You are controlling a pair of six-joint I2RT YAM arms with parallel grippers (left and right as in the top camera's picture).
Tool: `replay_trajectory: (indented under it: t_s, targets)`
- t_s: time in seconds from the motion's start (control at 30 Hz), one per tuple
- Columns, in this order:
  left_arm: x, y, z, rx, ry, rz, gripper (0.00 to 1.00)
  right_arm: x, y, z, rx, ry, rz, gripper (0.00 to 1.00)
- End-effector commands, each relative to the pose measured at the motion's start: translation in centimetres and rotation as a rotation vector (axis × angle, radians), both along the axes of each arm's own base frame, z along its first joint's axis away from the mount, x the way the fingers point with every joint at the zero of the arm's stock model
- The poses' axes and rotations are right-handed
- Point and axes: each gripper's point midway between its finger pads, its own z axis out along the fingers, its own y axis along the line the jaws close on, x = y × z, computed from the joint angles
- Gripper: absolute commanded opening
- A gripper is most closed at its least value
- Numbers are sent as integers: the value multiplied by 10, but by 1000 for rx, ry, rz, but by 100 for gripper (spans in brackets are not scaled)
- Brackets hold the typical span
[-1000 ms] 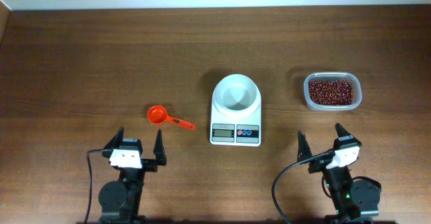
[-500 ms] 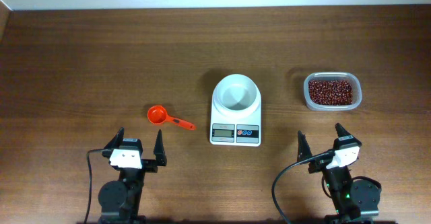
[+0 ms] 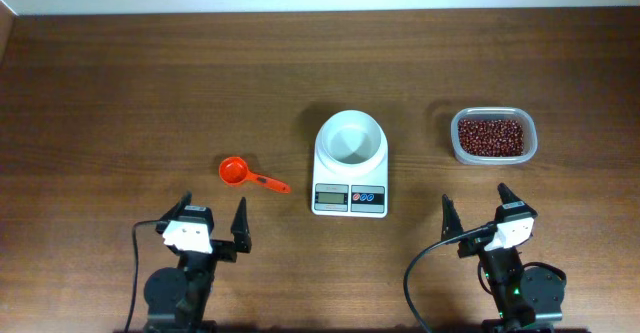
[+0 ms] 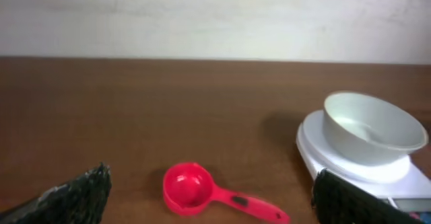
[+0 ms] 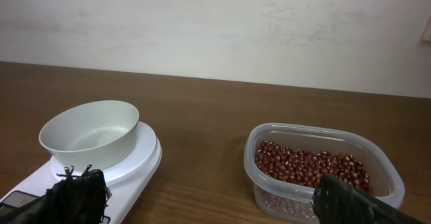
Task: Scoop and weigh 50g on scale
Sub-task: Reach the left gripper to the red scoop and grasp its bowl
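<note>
Even, soft light; wrist views slightly blurred, perhaps defocused.

Dark brown wood-grain counter (image 3: 150,73); white scale (image 3: 350,165) with grey display (image 3: 331,199), blue and red buttons (image 3: 368,198); dark red-brown beans (image 3: 490,136); clear tub (image 3: 531,138); orange-red scoop (image 3: 235,171); left end effector (image 3: 213,199) and right end effector (image 3: 474,193) black, white-topped; off-white wall (image 4: 215,15)

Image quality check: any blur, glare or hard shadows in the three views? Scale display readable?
Overhead: even light, sharp, no glare; display on the scale too small to read. Left wrist: soft overall, scoop slightly blurred, left fingertips dark smudges. Right wrist: crisper, single beans resolved, right fingertips out of focus.
</note>
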Motion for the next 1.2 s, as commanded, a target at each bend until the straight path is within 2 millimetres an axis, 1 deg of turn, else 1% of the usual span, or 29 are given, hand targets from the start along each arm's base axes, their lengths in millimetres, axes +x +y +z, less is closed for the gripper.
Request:
replay_trajectory:
  t_s: [0.0,0.13,0.33,0.5,0.53,0.6,0.7,0.77,0.83,0.87,1.0,1.17]
  targets:
    - [-11,-1,37,-27,-27,-2,99,0,1,-4,2,11,4,99]
    - [-19,1,52,-25,-26,5,99,0,1,-4,2,11,4,99]
    - [-21,0,74,-26,23,2,99,0,1,-4,2,11,4,99]
    - [-15,-1,98,-28,159,-5,99,0,1,-4,2,11,4,99]
    - [-13,-5,103,-32,182,-22,99,0,1,-4,2,11,4,99]
    - [-7,-17,121,-51,222,-92,99,0,1,-4,2,11,4,99]
    - [-8,-42,145,-91,216,-241,99,0,1,-4,2,11,4,99]
    - [-13,-54,148,-110,211,-318,99,0,1,-4,3,11,4,99]
    - [-22,-71,151,-139,212,-428,99,0,1,-4,2,11,4,99]
    - [-24,-75,151,-146,216,-449,99,0,1,-4,2,11,4,99]
    - [-22,-71,150,-139,216,-422,99,0,1,-4,2,11,4,99]
    - [-21,-71,152,-137,209,-424,99,0,1,-4,2,11,4,99]
